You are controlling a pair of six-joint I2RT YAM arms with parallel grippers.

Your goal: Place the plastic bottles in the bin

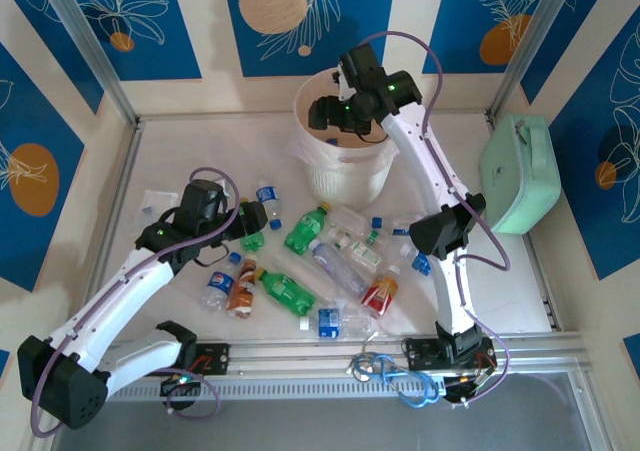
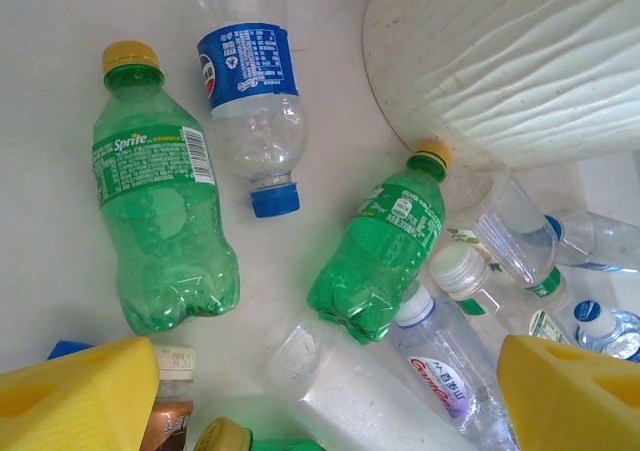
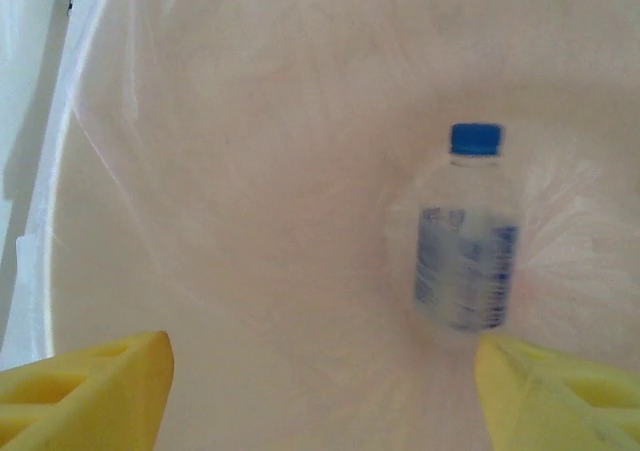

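Left pincer (image 2: 325, 396), right pincer (image 3: 320, 396) gape empty; one bottle (image 3: 468, 236) in bin (image 3: 230, 121), perhaps twelve outside.

Mint-green case (image 1: 518, 174) at far right, small clear bag (image 1: 155, 206) on white table (image 1: 200, 141), left

bin (image 1: 350, 176) far centre of table (image 1: 200, 151) | one bottle (image 3: 467, 241) inside it | other bottles (image 1: 305, 229) strewn just before it | case (image 1: 520, 171) to its right, well apart | bag (image 1: 155, 203) left of the bottles
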